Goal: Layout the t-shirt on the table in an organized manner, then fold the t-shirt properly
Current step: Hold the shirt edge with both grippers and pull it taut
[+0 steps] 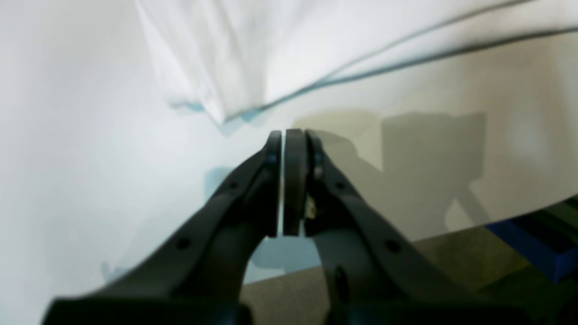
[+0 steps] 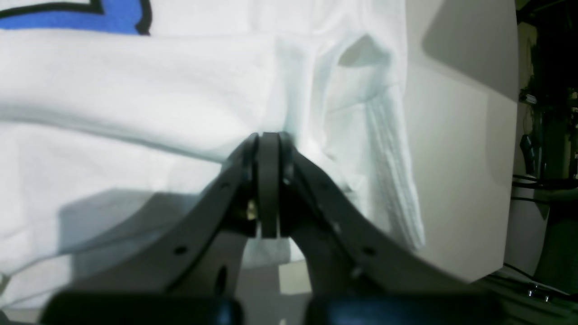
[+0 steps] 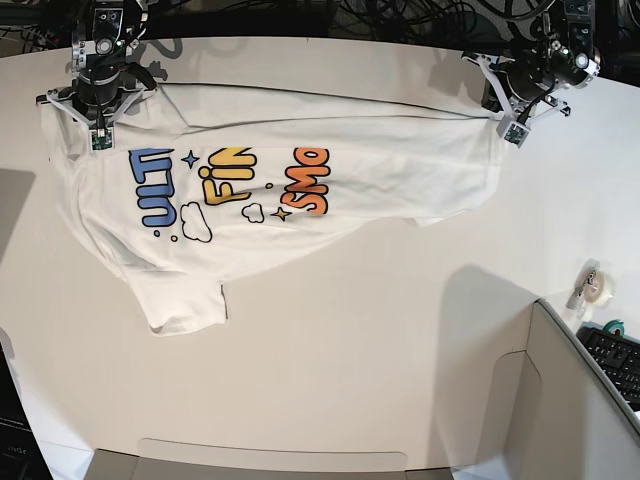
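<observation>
The large white short-sleeved cloth t-shirt (image 3: pixel 270 190) w/ blue, yellow & orange lettering lies spread across the far half of the smooth white table (image 3: pixel 380 340), print facing up. Left claw (image 1: pixel 289 137), at the shirt's right end in base view, is closed w/ nothing between its fingers, cloth just beyond. Right claw (image 2: pixel 269 135), far left, is pressed together at a fabric fold; can't tell if it pinches cloth.

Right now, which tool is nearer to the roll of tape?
The left tool, above and left of the roll of tape in the base view. The right tool is at the far side of the t-shirt.
</observation>
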